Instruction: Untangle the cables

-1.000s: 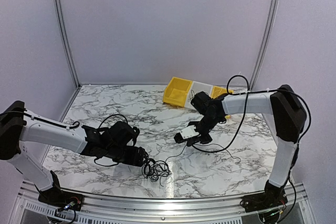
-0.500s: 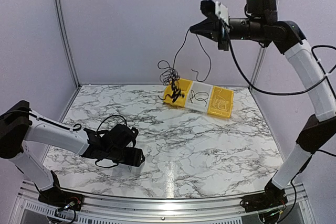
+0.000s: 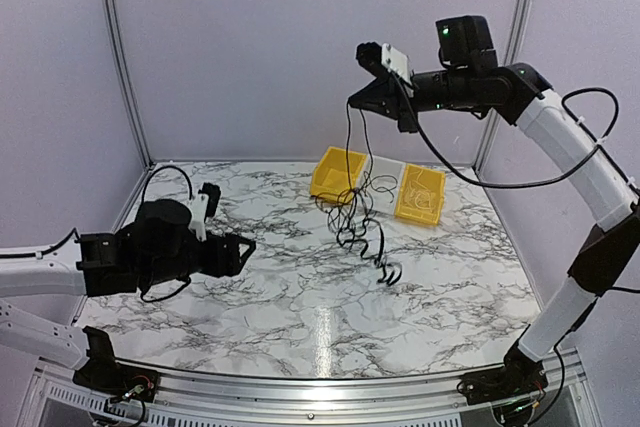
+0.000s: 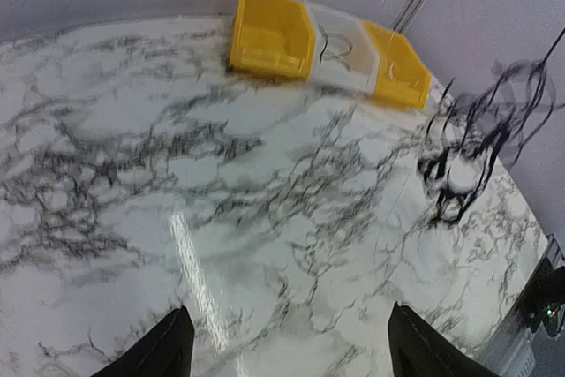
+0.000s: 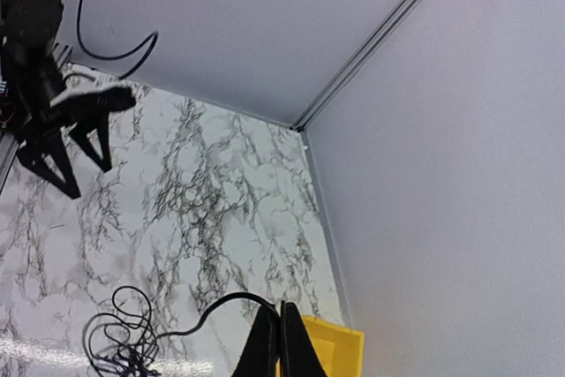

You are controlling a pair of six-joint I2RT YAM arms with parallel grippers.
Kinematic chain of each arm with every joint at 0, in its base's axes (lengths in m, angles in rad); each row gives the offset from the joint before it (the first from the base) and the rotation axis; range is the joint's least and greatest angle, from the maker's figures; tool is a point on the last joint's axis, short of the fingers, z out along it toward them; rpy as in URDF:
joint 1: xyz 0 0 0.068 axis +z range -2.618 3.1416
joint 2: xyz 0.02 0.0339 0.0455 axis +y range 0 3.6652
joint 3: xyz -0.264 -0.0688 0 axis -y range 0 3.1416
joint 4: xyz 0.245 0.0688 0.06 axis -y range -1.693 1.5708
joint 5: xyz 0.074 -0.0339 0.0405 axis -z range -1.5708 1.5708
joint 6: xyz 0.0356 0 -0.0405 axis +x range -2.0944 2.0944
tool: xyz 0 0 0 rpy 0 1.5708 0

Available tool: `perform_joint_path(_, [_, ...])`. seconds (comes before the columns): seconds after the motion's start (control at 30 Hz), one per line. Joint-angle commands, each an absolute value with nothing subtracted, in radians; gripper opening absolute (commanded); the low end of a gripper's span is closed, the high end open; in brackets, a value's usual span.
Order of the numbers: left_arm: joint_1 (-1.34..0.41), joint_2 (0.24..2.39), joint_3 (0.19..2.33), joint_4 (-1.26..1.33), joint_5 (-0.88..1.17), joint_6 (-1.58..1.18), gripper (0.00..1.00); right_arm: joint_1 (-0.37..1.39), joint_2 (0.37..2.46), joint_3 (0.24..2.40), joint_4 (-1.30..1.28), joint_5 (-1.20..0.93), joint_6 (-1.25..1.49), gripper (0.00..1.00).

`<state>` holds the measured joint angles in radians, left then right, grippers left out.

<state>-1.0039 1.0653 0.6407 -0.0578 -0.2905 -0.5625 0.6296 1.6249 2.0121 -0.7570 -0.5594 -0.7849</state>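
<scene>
The right gripper (image 3: 352,104) hangs high in the air, above and just in front of the row of bins (image 3: 330,187) at the back of the marble table (image 3: 300,297), its fingers pinched together on a single strand of the cables (image 3: 362,219). From that grip the thin black wires drop straight down in front of the bins and bunch into a loose knot of loops on the near side of the row. Whether the lowest loops touch the marble cannot be told from above. The right wrist camera shows the closed fingers (image 5: 279,342) with one dark strand running into them, the looped cables (image 5: 119,342) below and a corner of a yellow bin (image 5: 331,352) just beside. The left gripper (image 3: 243,243), well apart from the bins, toward the near left of the table, is moving up, pointing at the dangling knot with its jaws spread wide and nothing between them. Its own camera sees both fingers (image 4: 168,346) at the bottom of the view, the blurred cables (image 4: 466,152) near the right-hand end of the bin row (image 4: 265,41), and a lone strand (image 4: 331,46) curled inside the white middle bin.
</scene>
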Motion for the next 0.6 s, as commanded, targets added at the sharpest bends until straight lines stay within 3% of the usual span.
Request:
perform_joint_path(0.0, [-1.009, 1.106, 0.812, -0.051, -0.372, -0.366, 0.79, 0.667, 1.571, 1.882, -0.738, -0.54, -0.825, 0.0])
perform_joint_path(0.57, [-1.009, 1.38, 0.987, 0.138, -0.094, -0.202, 0.69, 0.781, 1.678, 1.844, -0.747, -0.525, -0.792, 0.0])
